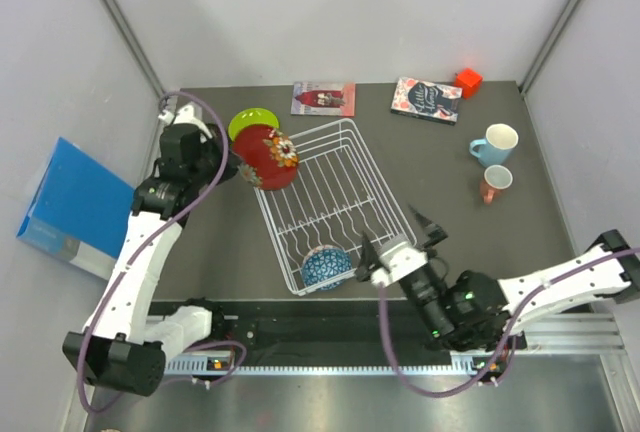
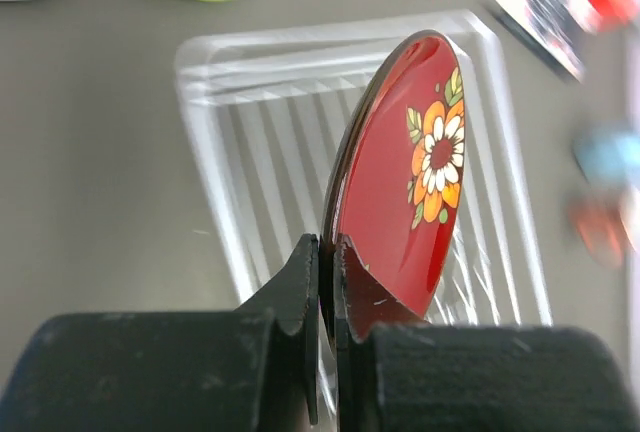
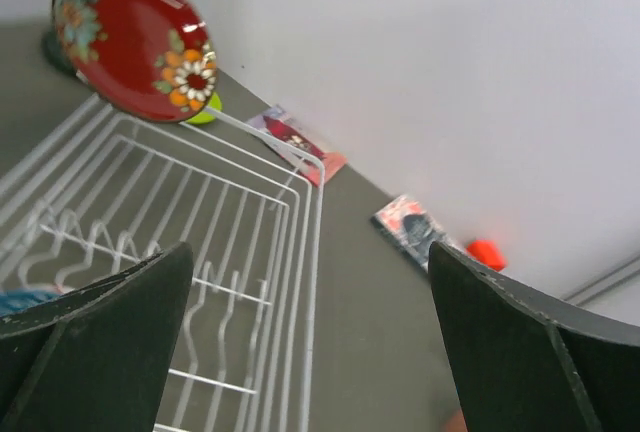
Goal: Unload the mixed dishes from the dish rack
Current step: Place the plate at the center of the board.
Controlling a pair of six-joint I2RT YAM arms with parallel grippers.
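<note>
The red plate (image 1: 265,156) is being gripped by the left tool (image 2: 326,274) over the dish rack (image 1: 372,170) rim's left side; right tool (image 1: 397,237) being held wide.

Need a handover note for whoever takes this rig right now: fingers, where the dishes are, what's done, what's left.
Left gripper: fingers shut on the rim of the red patterned plate, which is held on edge over the far-left corner of the dish rack.
Right gripper: open and holding nothing, at the rack's near-right corner.
Done, out on the table: lime green plate beyond the rack's far-left corner; light blue mug and salmon-pink cup to the right.
In the rack: blue-patterned bowl, at the near end.
Left: set the red plate down, then take out the bowl.
</note>
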